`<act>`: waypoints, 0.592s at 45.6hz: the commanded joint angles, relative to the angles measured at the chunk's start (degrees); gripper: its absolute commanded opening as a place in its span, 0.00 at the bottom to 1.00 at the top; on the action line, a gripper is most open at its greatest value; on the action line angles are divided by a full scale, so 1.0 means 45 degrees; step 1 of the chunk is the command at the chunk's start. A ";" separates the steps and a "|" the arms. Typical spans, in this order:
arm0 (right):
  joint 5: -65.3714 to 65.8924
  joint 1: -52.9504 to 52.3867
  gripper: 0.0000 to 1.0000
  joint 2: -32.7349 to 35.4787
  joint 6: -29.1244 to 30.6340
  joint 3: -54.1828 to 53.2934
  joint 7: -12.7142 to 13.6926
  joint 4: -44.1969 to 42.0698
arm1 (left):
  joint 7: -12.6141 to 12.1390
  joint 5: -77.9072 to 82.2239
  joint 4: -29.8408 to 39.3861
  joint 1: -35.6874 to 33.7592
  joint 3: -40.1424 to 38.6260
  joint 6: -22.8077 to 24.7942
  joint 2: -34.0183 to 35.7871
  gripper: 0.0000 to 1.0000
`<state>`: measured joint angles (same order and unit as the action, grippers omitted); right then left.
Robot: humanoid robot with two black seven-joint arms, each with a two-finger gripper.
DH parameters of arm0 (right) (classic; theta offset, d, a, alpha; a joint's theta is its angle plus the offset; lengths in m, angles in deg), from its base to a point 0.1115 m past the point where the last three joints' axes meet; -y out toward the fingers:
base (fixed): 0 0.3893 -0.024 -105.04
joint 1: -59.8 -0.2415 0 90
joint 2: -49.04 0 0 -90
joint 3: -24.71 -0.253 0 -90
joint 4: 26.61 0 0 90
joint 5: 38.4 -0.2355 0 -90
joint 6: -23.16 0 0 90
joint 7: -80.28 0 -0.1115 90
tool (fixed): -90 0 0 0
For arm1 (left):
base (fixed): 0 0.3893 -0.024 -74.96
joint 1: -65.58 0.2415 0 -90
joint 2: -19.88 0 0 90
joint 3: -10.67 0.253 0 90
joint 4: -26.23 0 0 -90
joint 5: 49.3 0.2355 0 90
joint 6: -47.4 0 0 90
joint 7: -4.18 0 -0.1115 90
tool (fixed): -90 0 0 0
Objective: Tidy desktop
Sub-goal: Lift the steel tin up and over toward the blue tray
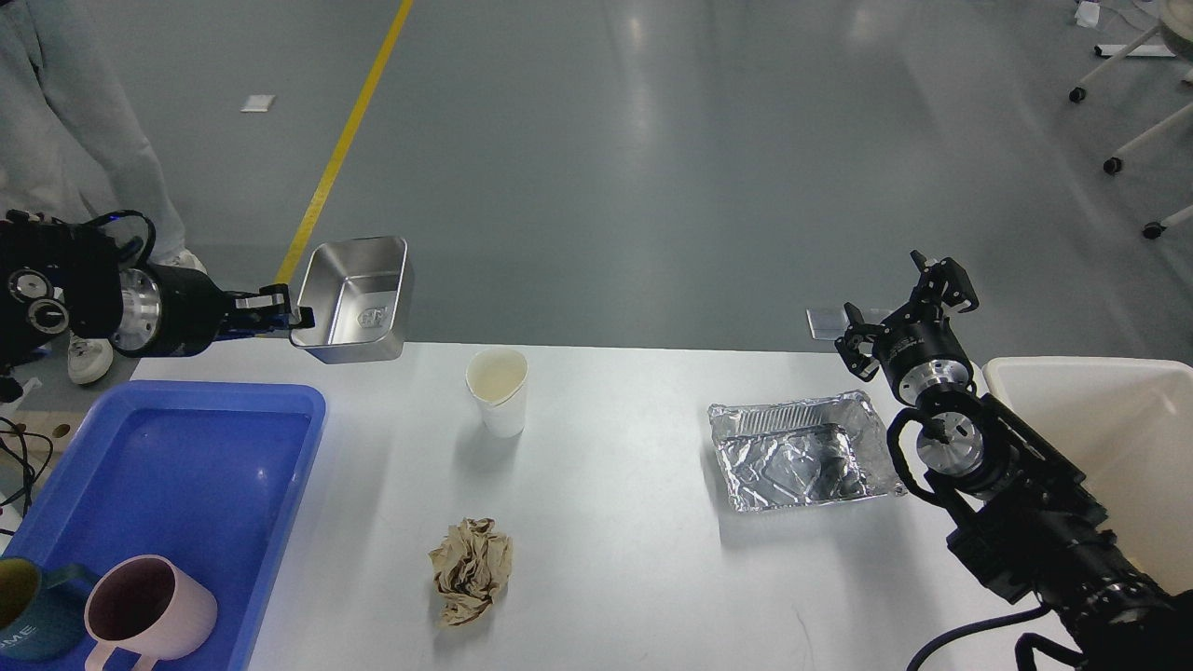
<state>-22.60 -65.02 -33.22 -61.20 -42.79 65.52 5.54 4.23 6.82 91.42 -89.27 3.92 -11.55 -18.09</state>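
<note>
The white desktop (634, 522) fills the lower part of the view. My left gripper (291, 318) is shut on the left rim of a steel box (356, 300), holding it in the air above the desktop's far left edge. On the desktop stand a white paper cup (499, 391), a crumpled brown paper ball (471, 568) and a crinkled foil tray (802, 452). My right gripper (906, 300) hangs open above the far edge, just behind the foil tray, holding nothing.
A blue tray (186, 457) lies at the left with a pink mug (149, 610) and a teal mug (28, 615) at its near end. A beige bin (1109, 438) stands at the right. A person's legs (65, 121) are at the far left.
</note>
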 commanded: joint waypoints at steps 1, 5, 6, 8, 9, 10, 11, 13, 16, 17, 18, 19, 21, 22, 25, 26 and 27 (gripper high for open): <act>0.0004 -0.0016 1.00 -0.0002 -0.0003 0.0001 -0.0001 0.0004 | 0.0026 -0.0049 0.1274 -0.0452 -0.0043 0.0287 0.1424 0.00; 0.0004 -0.0055 1.00 -0.0022 -0.0003 0.0001 -0.0001 0.0004 | 0.0066 -0.0185 0.1938 -0.0823 -0.0043 0.0462 0.2264 0.00; -0.0016 -0.0055 1.00 -0.0022 -0.0003 0.0001 -0.0001 0.0004 | 0.0085 -0.0283 0.2094 -0.0920 -0.0043 0.0540 0.2478 0.00; 0.0004 -0.0055 1.00 -0.0041 -0.0003 0.0001 -0.0001 -0.0016 | 0.0105 -0.0478 0.2348 -0.1174 -0.0023 0.0677 0.2850 0.00; 0.0004 -0.0075 1.00 -0.0061 -0.0003 0.0001 -0.0001 0.0004 | 0.0124 -0.0556 0.2427 -0.1291 -0.0004 0.0774 0.3026 0.00; 0.0004 -0.0075 1.00 -0.0080 -0.0003 0.0001 -0.0001 0.0004 | 0.0124 -0.0654 0.2524 -0.1447 -0.0004 0.0853 0.3201 0.00; 0.0004 -0.0075 1.00 -0.0100 -0.0003 0.0001 -0.0001 -0.0015 | 0.0144 -0.0751 0.2603 -0.1603 0.0016 0.0950 0.3358 0.00; 0.0004 -0.0075 1.00 -0.0139 -0.0003 0.0001 -0.0001 -0.0016 | 0.0163 -0.0927 0.2759 -0.1877 0.0035 0.1107 0.3651 0.00; 0.0004 -0.0094 1.00 -0.0178 -0.0003 0.0001 -0.0001 -0.0016 | 0.0163 -0.1084 0.2896 -0.2209 0.0074 0.1341 0.4003 0.00; 0.0004 -0.0094 1.00 -0.0178 -0.0003 0.0001 -0.0001 -0.0016 | 0.0163 -0.1104 0.2896 -0.2268 0.0074 0.1400 0.4101 0.01; 0.0004 -0.0094 1.00 -0.0178 -0.0003 0.0001 -0.0001 -0.0016 | 0.0163 -0.1104 0.2916 -0.2308 0.0074 0.1439 0.4179 0.01; 0.0004 -0.0094 1.00 -0.0197 -0.0003 0.0020 -0.0001 -0.0016 | 0.0144 -0.1104 0.2935 -0.2308 0.0074 0.1459 0.4257 0.01; 0.0004 -0.0114 1.00 -0.0178 -0.0003 0.0001 -0.0001 -0.0016 | 0.0105 -0.1104 0.2916 -0.2289 0.0094 0.1440 0.4375 0.01; 0.0004 -0.0095 1.00 -0.0197 -0.0003 0.0001 -0.0001 -0.0016 | 0.0085 -0.1104 0.2916 -0.2231 0.0113 0.1420 0.4414 0.01; 0.0004 -0.0094 1.00 -0.0198 -0.0003 0.0001 -0.0001 -0.0016 | -0.0012 -0.1084 0.2896 -0.2093 0.0191 0.1323 0.4492 0.01; 0.0004 -0.0094 1.00 -0.0178 -0.0003 0.0001 -0.0001 -0.0016 | -0.0032 -0.1084 0.2877 -0.2074 0.0211 0.1303 0.4531 0.01; 0.0004 -0.0075 1.00 -0.0197 -0.0003 0.0020 -0.0001 -0.0016 | -0.0051 -0.1084 0.2858 -0.2016 0.0230 0.1283 0.4589 0.01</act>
<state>-22.59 -65.48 -34.06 -61.22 -42.78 65.52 5.47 4.53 1.88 104.51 -99.20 4.46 -5.22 1.64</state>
